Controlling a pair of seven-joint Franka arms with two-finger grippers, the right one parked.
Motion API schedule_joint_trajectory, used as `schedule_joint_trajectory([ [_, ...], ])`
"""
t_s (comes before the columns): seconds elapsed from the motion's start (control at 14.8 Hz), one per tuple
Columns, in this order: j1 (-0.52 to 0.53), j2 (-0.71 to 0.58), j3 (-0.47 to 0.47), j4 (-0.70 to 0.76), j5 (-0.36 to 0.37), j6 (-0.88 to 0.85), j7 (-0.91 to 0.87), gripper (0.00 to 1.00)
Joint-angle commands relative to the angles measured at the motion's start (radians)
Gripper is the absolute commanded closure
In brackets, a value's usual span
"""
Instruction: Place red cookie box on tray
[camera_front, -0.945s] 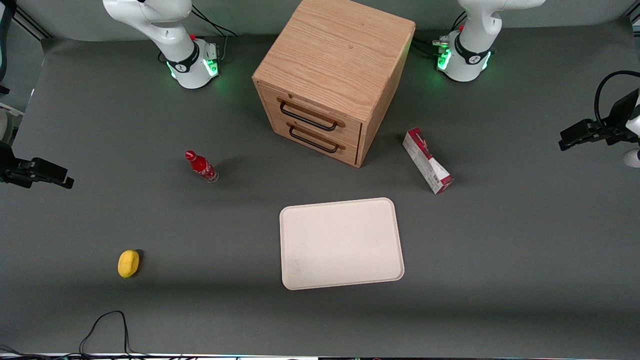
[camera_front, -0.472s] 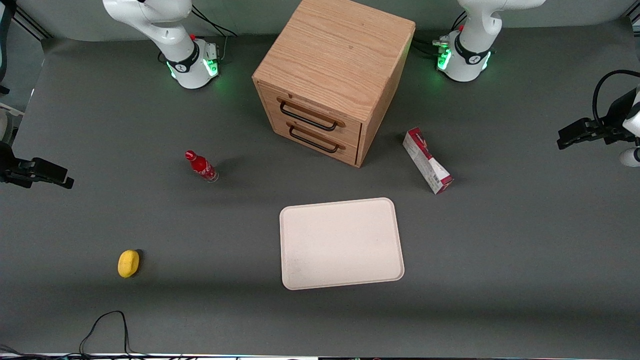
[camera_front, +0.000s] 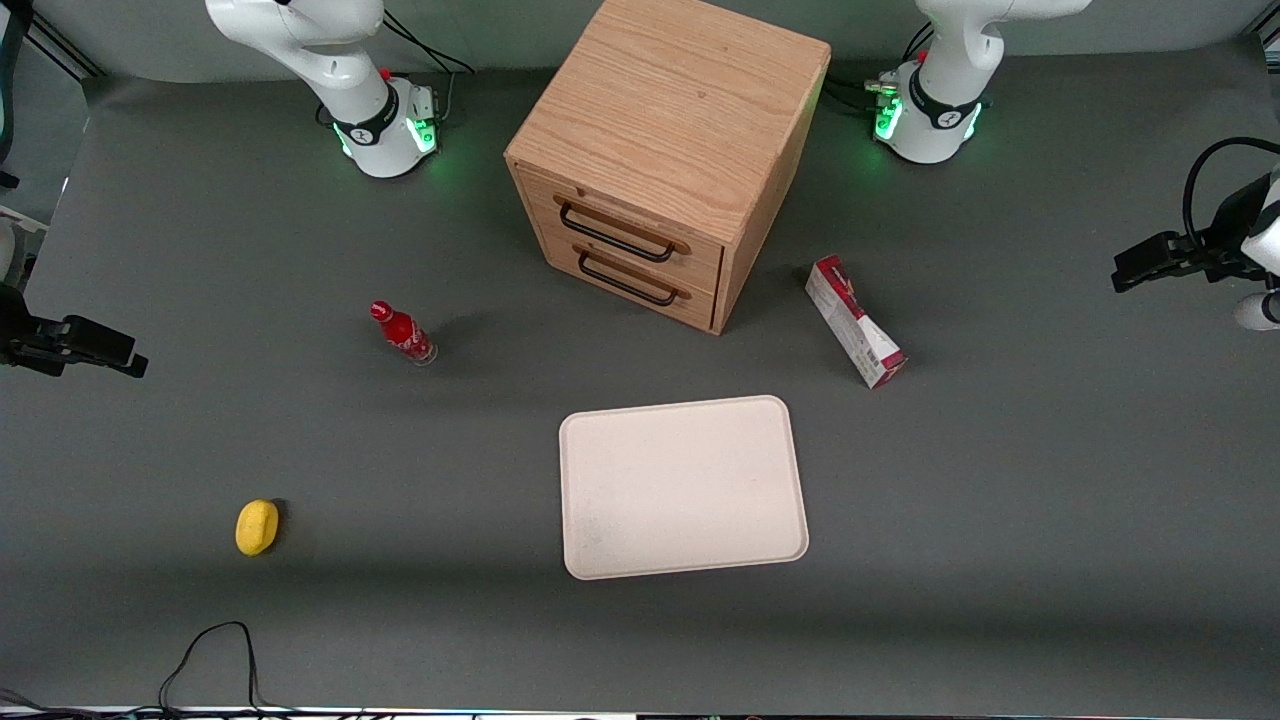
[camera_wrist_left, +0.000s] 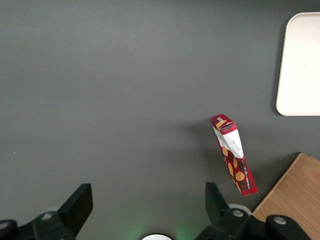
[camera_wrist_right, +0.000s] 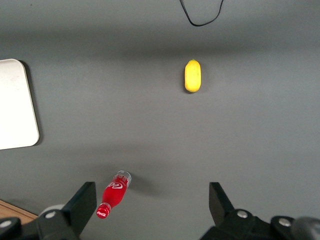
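The red cookie box (camera_front: 855, 322) lies on the grey table beside the wooden cabinet, a little farther from the front camera than the tray (camera_front: 683, 487). The cream-white tray lies flat with nothing on it. My gripper (camera_front: 1122, 278) hovers at the working arm's end of the table, well apart from the box. In the left wrist view the gripper (camera_wrist_left: 148, 205) is open, with only bare table between its black fingers (camera_wrist_left: 80, 202). The box (camera_wrist_left: 234, 155) and a corner of the tray (camera_wrist_left: 301, 65) also show there.
A wooden two-drawer cabinet (camera_front: 660, 150) stands at the back middle, drawers shut. A small red bottle (camera_front: 403, 333) and a yellow lemon-like object (camera_front: 257, 527) lie toward the parked arm's end. A black cable (camera_front: 210, 650) loops at the table's near edge.
My gripper has shifted slightly toward the box and a little farther from the front camera. Nothing on the table has moved.
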Motion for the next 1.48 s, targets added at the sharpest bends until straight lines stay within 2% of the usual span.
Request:
schedule_joint_trajectory([
  [0.0,-0.042,-0.001,0.000,0.030,-0.004,-0.058,-0.033,0.00],
  [0.07,-0.063,-0.008,-0.025,0.031,-0.016,-0.072,-0.133,0.00],
  [0.27,-0.063,-0.023,-0.192,0.039,-0.030,-0.109,-0.456,0.00],
  [0.4,-0.063,-0.030,-0.253,0.039,-0.030,-0.113,-0.560,0.00],
  [0.54,-0.065,-0.042,-0.270,0.039,-0.033,-0.124,-0.608,0.00],
  [0.74,-0.059,-0.054,-0.265,0.025,-0.098,-0.138,-0.668,0.00],
  [0.88,-0.057,-0.059,-0.267,-0.011,-0.103,-0.121,-0.699,0.00],
  [1.08,-0.057,-0.086,-0.267,-0.145,-0.105,-0.019,-0.707,0.00],
  [1.42,-0.059,-0.128,-0.267,-0.441,-0.126,0.279,-0.708,0.00],
])
